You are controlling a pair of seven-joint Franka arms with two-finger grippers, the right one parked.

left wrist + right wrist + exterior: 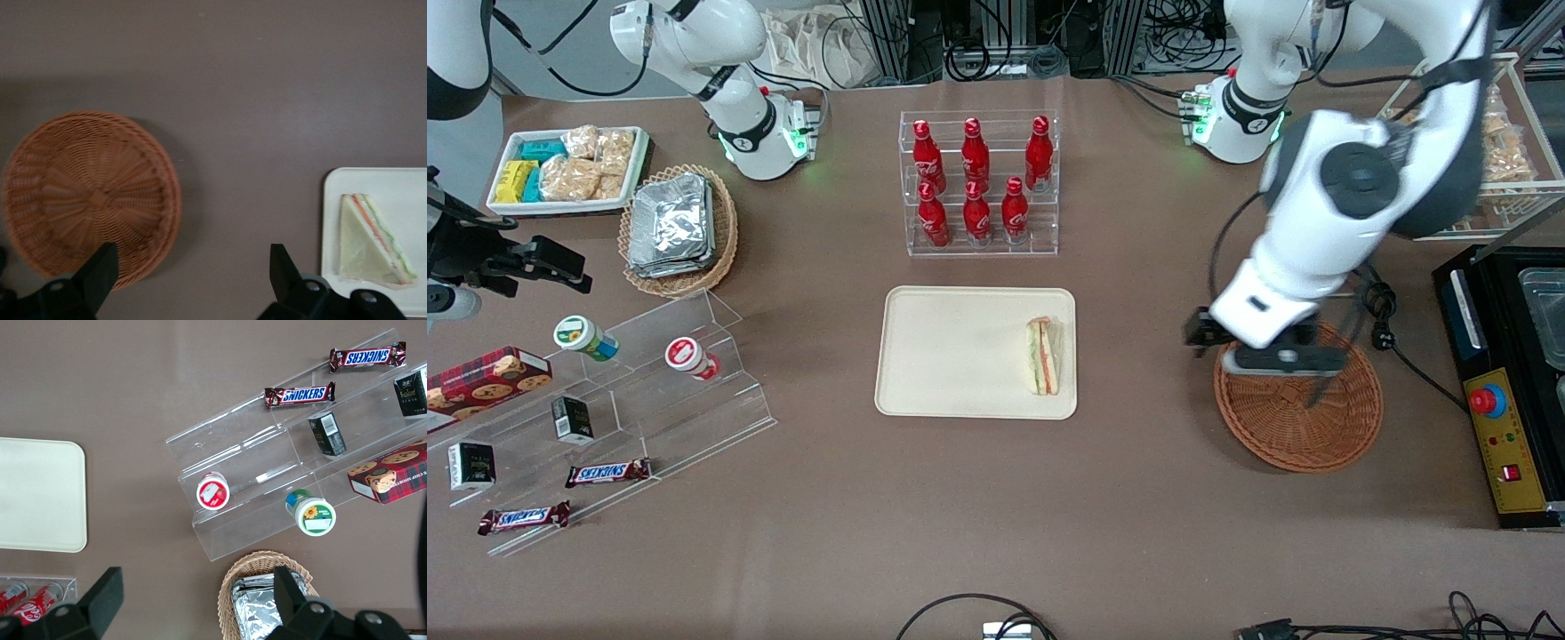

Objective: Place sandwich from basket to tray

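sandwich (1043,356) lay on the tray (951,356), at its edge nearest the basket (1303,418), which held nothing. gripper (1258,356) hung above the basket's rim, fingers spread, gripping nothing. risk: a low arm swing could clip the basket and drag it.

Orange-brown woven basket (1303,427); cream tray (951,356); black gripper (190,273) above table.

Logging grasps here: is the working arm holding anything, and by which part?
Nothing. The end effector hangs open above the basket; the sandwich lies on the tray.
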